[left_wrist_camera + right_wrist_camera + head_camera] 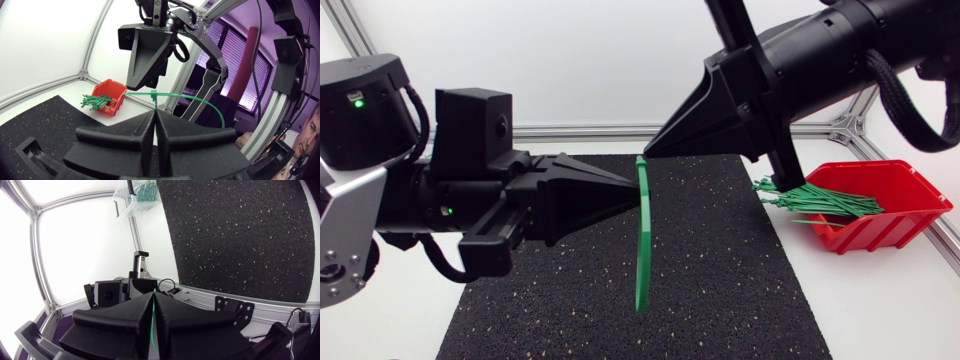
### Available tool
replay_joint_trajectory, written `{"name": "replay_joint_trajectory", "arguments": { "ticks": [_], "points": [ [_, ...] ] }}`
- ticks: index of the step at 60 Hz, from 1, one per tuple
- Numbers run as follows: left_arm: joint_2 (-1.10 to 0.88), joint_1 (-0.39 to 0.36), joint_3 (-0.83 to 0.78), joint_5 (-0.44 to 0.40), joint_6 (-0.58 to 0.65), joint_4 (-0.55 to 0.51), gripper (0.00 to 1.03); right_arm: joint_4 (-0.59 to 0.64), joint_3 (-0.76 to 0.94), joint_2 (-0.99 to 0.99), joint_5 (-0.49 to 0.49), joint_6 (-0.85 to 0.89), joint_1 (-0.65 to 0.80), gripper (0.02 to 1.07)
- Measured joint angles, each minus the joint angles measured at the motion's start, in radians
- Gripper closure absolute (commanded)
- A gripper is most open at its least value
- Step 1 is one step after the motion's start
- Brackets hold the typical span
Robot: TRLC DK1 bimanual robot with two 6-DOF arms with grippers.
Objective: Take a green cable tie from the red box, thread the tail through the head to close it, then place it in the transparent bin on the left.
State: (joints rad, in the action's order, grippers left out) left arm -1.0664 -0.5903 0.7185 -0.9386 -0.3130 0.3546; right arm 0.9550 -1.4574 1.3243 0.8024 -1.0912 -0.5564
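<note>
your left gripper [632,188] has its jaws pressed together on the green cable tie [642,240], pinching it near the upper end. your right gripper [647,155] has its jaws closed on the tie's top end, just above the left one. the tie is held in the air above the black mat [740,270] and hangs down in a slight curve. more green ties [820,203] lie in the red box [910,190] on the tabletop [880,300]. the transparent bin [121,201] already holds green ties.
</note>
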Motion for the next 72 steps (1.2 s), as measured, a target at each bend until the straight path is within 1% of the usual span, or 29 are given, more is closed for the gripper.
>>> {"name": "replay_joint_trajectory", "arguments": {
  "ticks": [11,18,22,37,70,72],
  "points": [
    [0.002,0.0,0.0,0.0,0.0,-0.008,1.0,0.007,0.0,0.0,-0.007,0.0,-0.014,1.01],
    [0.008,0.0,0.0,0.0,0.0,-0.01,1.0,-0.001,0.006,0.0,0.002,0.0,-0.011,0.88],
    [0.013,0.0,0.0,0.0,0.0,-0.011,1.0,-0.001,0.006,0.006,0.024,0.002,-0.004,0.84],
    [0.016,0.0,0.0,-0.004,0.003,-0.011,1.0,-0.001,0.018,0.011,0.057,0.016,0.011,0.84],
    [0.016,-0.001,0.0,-0.005,0.008,-0.011,1.0,-0.001,0.018,0.011,0.059,0.015,-0.025,0.86],
    [0.016,-0.002,0.0,-0.005,0.008,-0.013,1.0,-0.001,0.018,0.011,0.058,0.015,-0.025,0.87]
  ]
}}
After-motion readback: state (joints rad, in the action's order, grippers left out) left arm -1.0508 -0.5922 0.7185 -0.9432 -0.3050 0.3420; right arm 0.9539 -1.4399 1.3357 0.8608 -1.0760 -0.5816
